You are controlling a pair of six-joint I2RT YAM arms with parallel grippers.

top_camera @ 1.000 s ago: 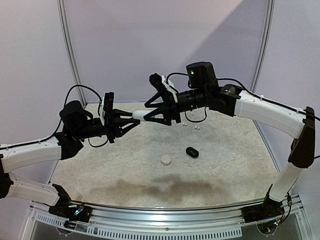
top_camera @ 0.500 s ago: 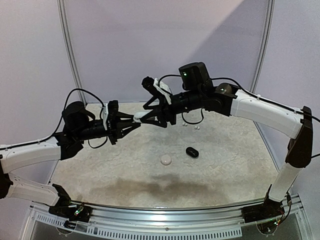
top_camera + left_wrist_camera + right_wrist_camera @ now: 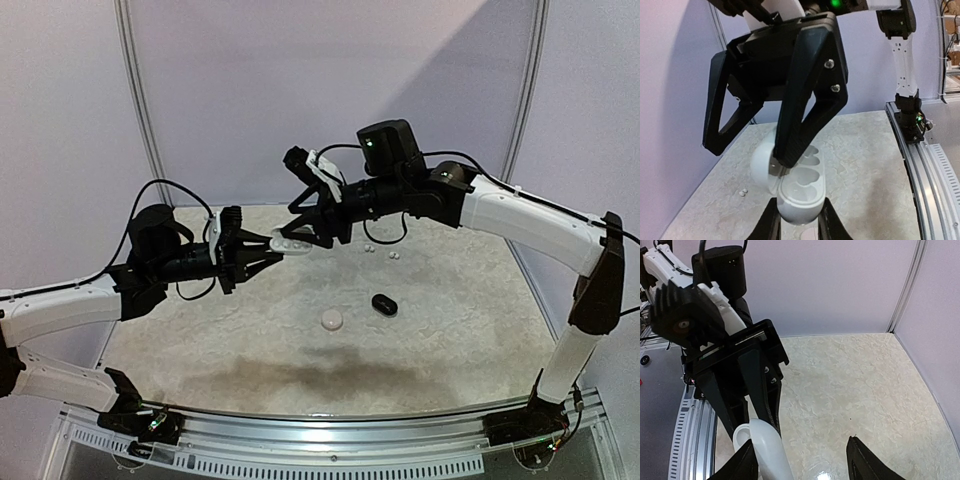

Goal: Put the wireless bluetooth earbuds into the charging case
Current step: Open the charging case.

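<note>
Above the mottled beige tabletop the two arms met in mid-air. The left gripper had its fingers clamped on the lower half of a white pebble-shaped plastic charging case, gripping it from both sides. The lid was swung open to one side and the moulded wells faced up and towards me. The right gripper came at it from the far side with its black fingers spread apart. One fingertip touched the case near the hinge, and the other stood well off the lid. The tiny white plastic earbuds lay loose on the tabletop towards the back. Nearer me sat a black oval case and, a little apart from it, a pale round case.
</note>
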